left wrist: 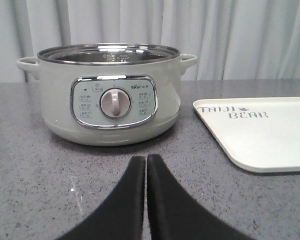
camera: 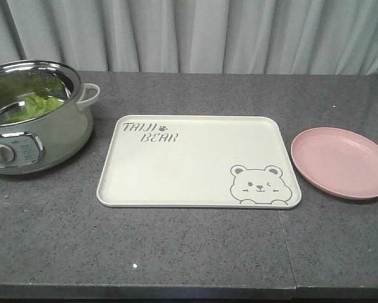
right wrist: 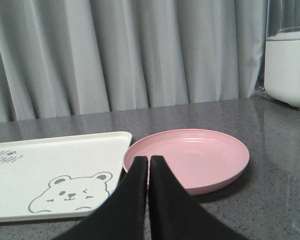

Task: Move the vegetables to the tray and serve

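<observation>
On the table (camera: 176, 252) there was 1 pot (camera: 56, 136), 1 tray (camera: 195, 164) and 1 pink plate (camera: 340, 161). In the pot was 1 heap of green vegetables (camera: 34, 106), its leaves too bunched to count. There were 2 grippers, the left gripper (left wrist: 146, 165) and the right gripper (right wrist: 148, 167), and 1 white machine (right wrist: 287, 67).

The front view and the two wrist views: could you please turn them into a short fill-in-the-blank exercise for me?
1. The vegetables lie inside the pot, which stands to the ____ of the tray in the front view.
2. The round plate beside the tray is ____ in colour.
3. The drawing in the tray's corner shows a ____.
4. The left claw and the right claw are both ____.

Missing words: left; pink; bear; shut.
</observation>
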You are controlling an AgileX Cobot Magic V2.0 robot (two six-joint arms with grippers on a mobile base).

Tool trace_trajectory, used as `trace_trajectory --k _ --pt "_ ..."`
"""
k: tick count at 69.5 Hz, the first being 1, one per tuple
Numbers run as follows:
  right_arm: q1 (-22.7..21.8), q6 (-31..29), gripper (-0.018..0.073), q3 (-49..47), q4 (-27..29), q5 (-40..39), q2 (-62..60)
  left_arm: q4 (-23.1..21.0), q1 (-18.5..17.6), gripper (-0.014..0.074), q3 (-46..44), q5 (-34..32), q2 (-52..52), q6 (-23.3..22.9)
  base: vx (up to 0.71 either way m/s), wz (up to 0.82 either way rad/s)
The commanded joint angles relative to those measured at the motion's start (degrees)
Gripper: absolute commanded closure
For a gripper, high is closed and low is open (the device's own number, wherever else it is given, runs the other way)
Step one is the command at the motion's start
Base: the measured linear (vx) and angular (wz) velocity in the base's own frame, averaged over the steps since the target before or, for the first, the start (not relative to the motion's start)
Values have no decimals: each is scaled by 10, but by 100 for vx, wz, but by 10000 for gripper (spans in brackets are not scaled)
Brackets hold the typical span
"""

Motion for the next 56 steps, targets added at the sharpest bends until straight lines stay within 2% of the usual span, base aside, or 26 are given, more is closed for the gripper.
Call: trace_trajectory --k 1,12,27,33,38,45,51,56 --pt "-3 1 562 9 9 -84 -3 -4 0 602 12 -85 -3 -6 0 0" --pt "-3 2 562 9 37 -172 -3 -41 0 602 12 -200 -3 -6 0 0" --pt "-3 5 562 9 58 -171 -3 -41 0 602 12 -299 -3 -6 0 0" --pt "-3 39 562 8 100 -154 -3 -41 0 602 12 -338 -3 -6 0 0" --pt "-2 73 562 3 100 -130 -3 -41 0 602 12 -373 -3 -10 0 0" --pt "-2 82 562 -33 86 -95 -3 -41 0 602 12 -431 -3 -72 0 0" --pt "-2 82 562 -94 79 -23 7 -41 0 602 10 -435 -3 -123 0 0" --pt "-2 72 559 -150 79 46 33 -41 0 602 10 -425 -3 -150 0 1"
